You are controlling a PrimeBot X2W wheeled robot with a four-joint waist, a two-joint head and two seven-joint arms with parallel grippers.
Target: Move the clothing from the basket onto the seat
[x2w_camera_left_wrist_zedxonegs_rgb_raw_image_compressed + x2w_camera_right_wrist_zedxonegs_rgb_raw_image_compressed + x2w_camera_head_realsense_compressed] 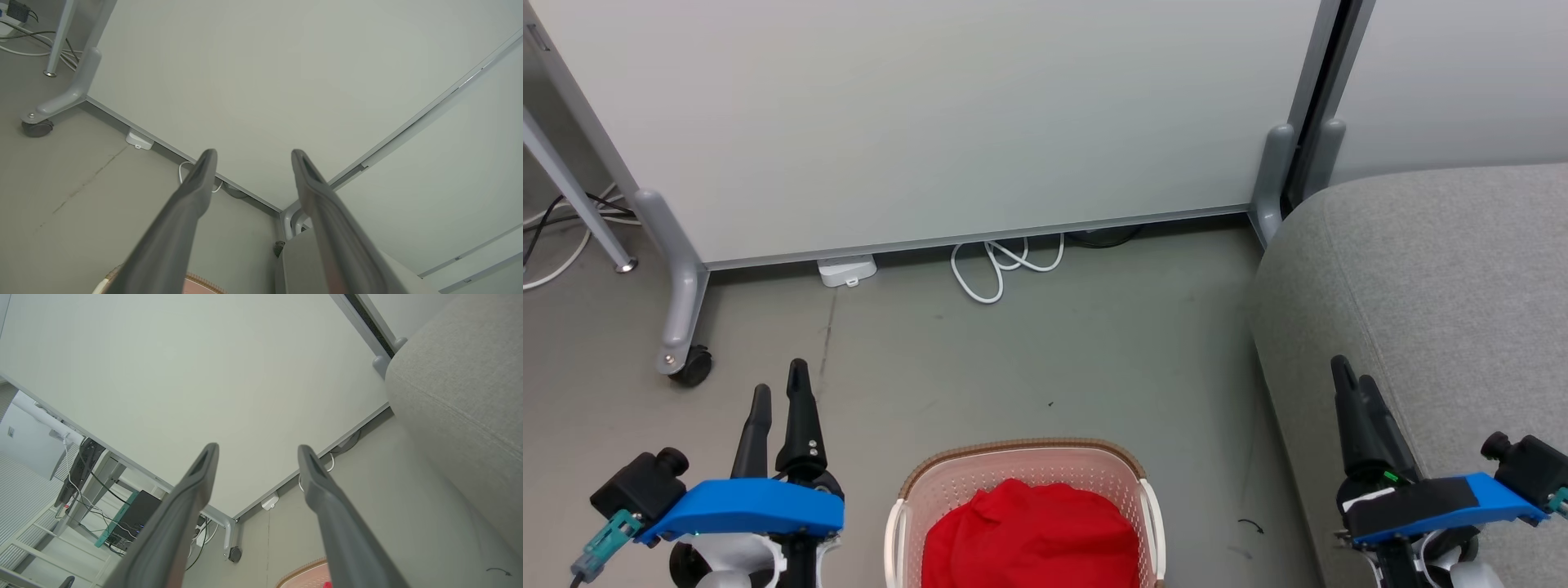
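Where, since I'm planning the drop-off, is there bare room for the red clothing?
The grey sofa is bare wherever it shows. The floor strip between the basket and the sofa is free, and so is the floor from the basket to the partition, apart from a white cable loop at the partition's foot. The basket is crowded, filled with red clothing.

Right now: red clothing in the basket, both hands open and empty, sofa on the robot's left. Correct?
One error: the sofa is on the robot's right, as the head view shows. The rest holds: the red clothing lies in the basket, and the left hand and right hand are open and empty.
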